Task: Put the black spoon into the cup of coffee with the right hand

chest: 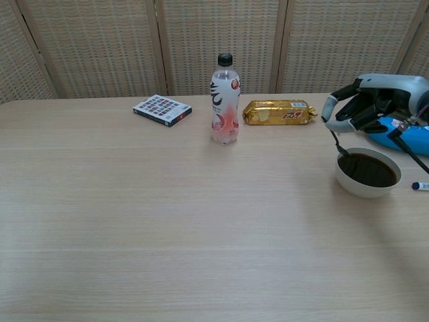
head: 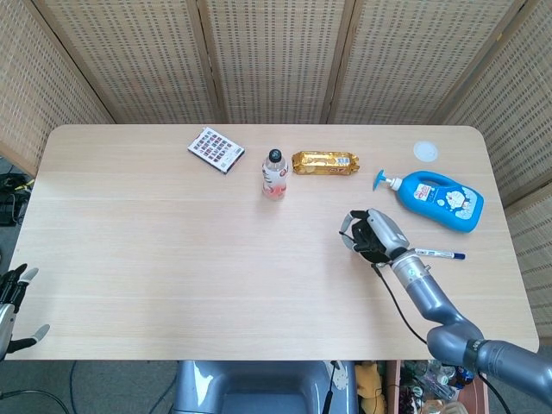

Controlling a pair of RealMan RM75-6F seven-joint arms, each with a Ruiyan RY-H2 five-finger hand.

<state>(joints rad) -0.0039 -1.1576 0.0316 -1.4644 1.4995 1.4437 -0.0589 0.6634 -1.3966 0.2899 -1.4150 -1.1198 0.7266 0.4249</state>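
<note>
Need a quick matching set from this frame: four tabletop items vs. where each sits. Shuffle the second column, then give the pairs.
Things:
1. coffee cup
2. drink bottle
3. marker pen
4. white lid

Places:
A. far right corner of the table
B. just left of the gold snack pack
C. directly under the right robot hand
D. in front of the blue pump bottle

Pairs: 1-C, 2-B, 3-D, 4-A

In the head view the right hand [head: 373, 236] covers the cup of coffee [chest: 368, 173] entirely; the black spoon [chest: 337, 146] shows as a thin stem in the chest view, its bowl at the cup's rim; the left hand [head: 15, 304] is cropped at the frame's edge
</note>
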